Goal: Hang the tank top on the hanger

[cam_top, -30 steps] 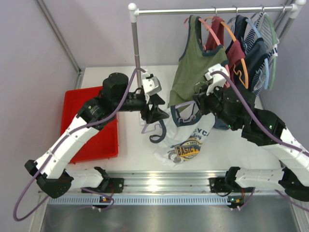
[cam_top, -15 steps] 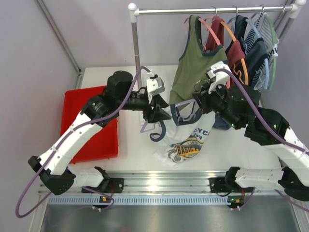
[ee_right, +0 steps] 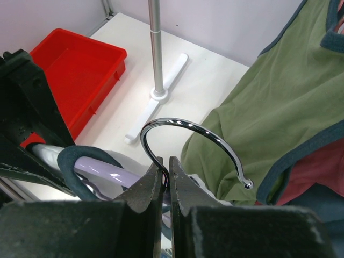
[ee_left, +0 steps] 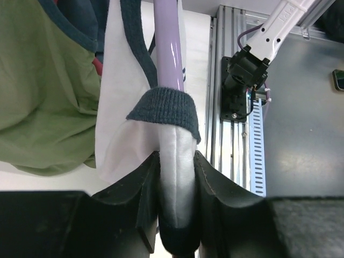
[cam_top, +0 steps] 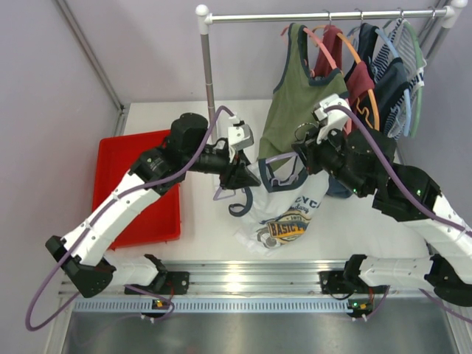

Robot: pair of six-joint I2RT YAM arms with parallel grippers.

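The white tank top (cam_top: 291, 214) with navy trim and a printed graphic hangs between my two grippers above the table. My left gripper (cam_top: 243, 177) is closing on its navy-trimmed shoulder strap (ee_left: 174, 161), which sits around the end of the lavender hanger arm (ee_left: 167, 43). My right gripper (cam_top: 301, 156) is shut on the base of the hanger's chrome hook (ee_right: 188, 134). The lavender hanger (cam_top: 276, 168) runs between the grippers, and one arm also shows in the right wrist view (ee_right: 102, 171) with a navy strap looped over it.
A rail (cam_top: 324, 15) at the back holds an olive-green tank top (cam_top: 299, 96), a maroon top (cam_top: 361, 81) and other clothes on coloured hangers. Its upright pole (cam_top: 209, 74) stands behind my left gripper. A red tray (cam_top: 129, 184) lies at the left.
My left gripper has moved down a little and begun to close on the strap. The right gripper has barely moved.
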